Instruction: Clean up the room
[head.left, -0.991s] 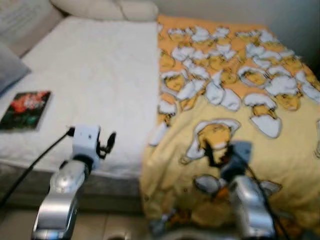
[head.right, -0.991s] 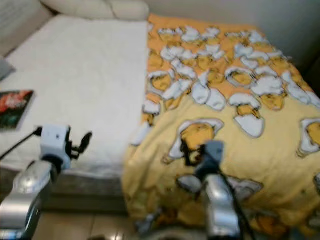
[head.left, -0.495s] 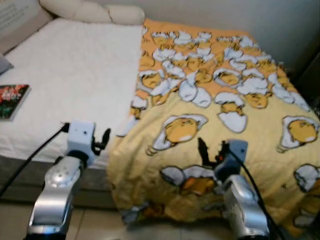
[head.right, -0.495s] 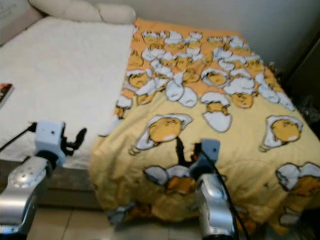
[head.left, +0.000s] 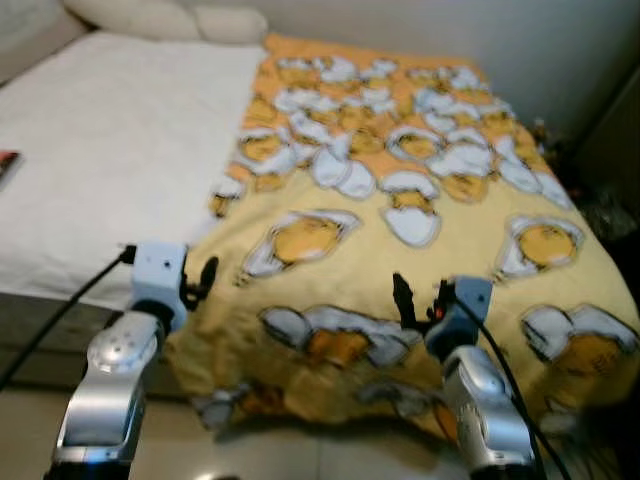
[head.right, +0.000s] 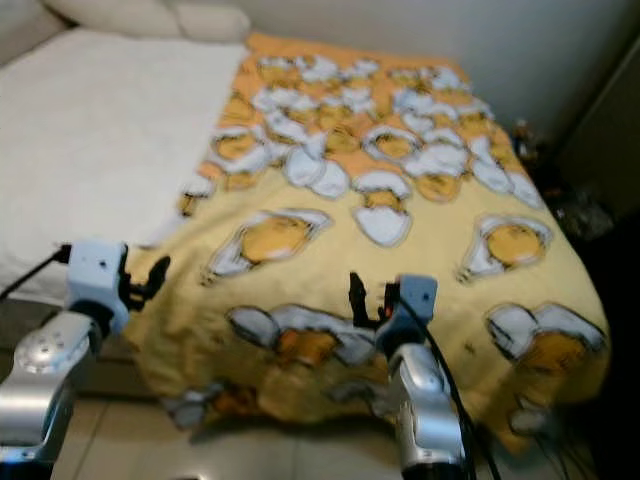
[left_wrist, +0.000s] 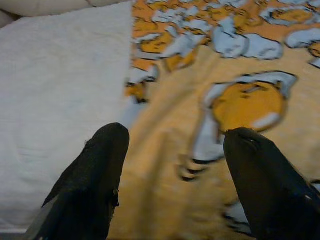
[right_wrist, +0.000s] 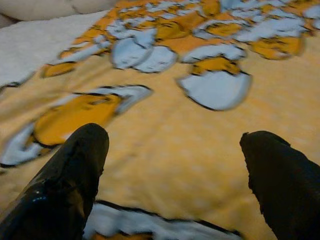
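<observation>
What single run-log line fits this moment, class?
scene: yellow blanket on bed | left gripper: open, at blanket edge | right gripper: open, above blanket | holding: nothing

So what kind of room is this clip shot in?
Most likely a bedroom: a bed with a white mattress cover, a yellow cartoon-print blanket spread over half of it, and cream pillows at the head by the wall.

This is a bedroom in a home. A bed (head.left: 90, 140) with a white sheet takes up most of the room, with cream pillows (head.left: 160, 18) at its far end against a plain wall (head.left: 450, 25). A yellow blanket (head.left: 400, 220) printed with cartoon eggs covers the right half and hangs over the near edge toward a pale tiled floor (head.left: 30, 430).
</observation>
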